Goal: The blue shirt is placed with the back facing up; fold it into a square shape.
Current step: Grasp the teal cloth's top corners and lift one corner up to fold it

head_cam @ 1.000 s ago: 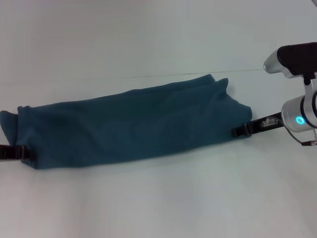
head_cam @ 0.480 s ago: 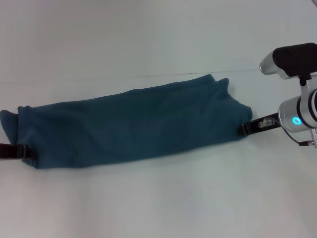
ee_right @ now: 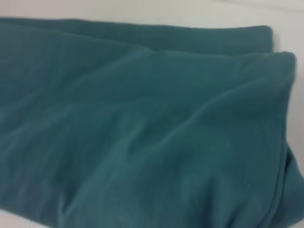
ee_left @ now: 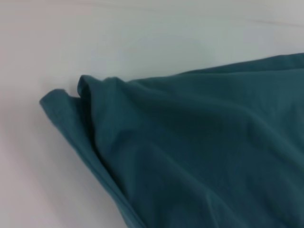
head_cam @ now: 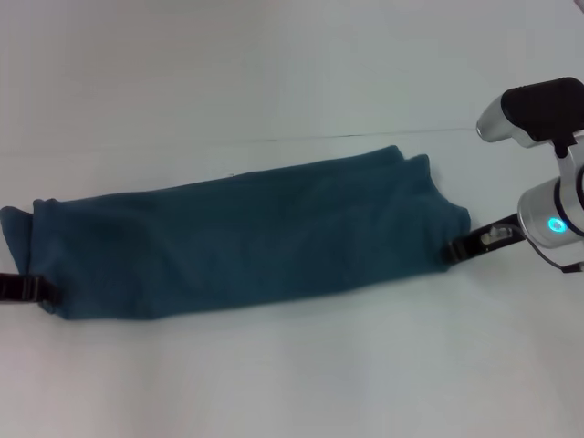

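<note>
Your right gripper [head_cam: 453, 247] is down low on the table [head_cam: 292, 73], touching the right end of the blue shirt [head_cam: 246, 239] at its near corner. You cannot tell if it is pinching the cloth. Your left gripper [head_cam: 44, 292] sits at the other end, touching the shirt's near left corner, and you cannot tell its grip either. The shirt lies between them as one long folded band, plain side up, stretched across the white table from left to right.

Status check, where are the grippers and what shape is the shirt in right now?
Left gripper at the blue shirt's left end, right gripper at its right end. Shirt a long band, not square. Nothing in the way.
</note>
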Available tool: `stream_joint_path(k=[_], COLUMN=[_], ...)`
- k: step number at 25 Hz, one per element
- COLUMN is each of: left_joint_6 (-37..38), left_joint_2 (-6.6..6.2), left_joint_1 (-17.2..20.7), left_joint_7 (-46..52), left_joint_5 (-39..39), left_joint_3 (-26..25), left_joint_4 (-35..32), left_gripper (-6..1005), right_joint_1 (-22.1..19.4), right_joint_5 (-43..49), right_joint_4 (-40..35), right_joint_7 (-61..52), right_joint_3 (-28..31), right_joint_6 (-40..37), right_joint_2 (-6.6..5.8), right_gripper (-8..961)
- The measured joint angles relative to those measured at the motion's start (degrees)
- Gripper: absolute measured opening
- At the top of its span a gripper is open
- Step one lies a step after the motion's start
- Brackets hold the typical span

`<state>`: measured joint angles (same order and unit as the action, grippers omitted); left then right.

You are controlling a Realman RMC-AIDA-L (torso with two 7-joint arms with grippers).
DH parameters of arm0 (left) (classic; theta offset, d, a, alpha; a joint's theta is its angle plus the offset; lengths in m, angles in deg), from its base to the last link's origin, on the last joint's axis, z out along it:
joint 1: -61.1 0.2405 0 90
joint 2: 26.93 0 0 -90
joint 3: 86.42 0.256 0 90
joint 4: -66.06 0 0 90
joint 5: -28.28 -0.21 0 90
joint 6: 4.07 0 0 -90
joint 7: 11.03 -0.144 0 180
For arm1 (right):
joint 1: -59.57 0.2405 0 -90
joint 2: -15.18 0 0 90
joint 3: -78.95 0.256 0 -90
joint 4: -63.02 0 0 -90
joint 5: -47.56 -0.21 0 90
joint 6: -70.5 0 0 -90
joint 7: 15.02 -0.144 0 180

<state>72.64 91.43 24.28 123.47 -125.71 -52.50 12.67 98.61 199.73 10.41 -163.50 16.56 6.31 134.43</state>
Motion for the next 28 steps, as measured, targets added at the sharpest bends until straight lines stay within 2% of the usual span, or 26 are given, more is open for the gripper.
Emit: stream_joint_path(k=[4,5,9,13,18,28], left_joint_6=[4.8,5.9,11.8,16.3,18.8,19.0], left_joint_2=[-1.39,-1.67,-2.84,-3.33,-3.37,-4.04], left_joint_1=[0.0,0.0,0.1,0.2,0.1,0.6], left_joint_7=[-0.1,-0.1,-0.1,-0.1,0.1,0.4], left_joint_5=[0.0,-0.1,-0.6,-3.1,-7.2,-9.6], left_joint_3=[-0.1,-0.1,-0.2,-0.1,-0.2,-1.3], left_joint_4=[0.0,0.0,-0.5,-1.6,-4.6,-7.3], left_gripper=[62,63,67,71,76,85], right_joint_1=[-1.0,-1.0,-1.2,-1.2,-1.3,-1.4], right_joint_5=[2.1,2.1,4.5,4.2,3.8,1.0], right_joint_4=[-6.4,-6.4,-10.5,-12.9,-12.8,-11.1], right_joint_7=[0.5,0.5,0.8,2.2,2.6,2.7], right_joint_3=[0.2,0.2,0.1,-0.5,-1.9,-5.2], right_joint_6=[-10.6,-10.6,-20.5,-30.7,-34.5,-35.0], right_joint_2=[-0.01,-0.01,0.21,0.57,0.79,0.90], right_gripper=[45,47,58,69,82,110])
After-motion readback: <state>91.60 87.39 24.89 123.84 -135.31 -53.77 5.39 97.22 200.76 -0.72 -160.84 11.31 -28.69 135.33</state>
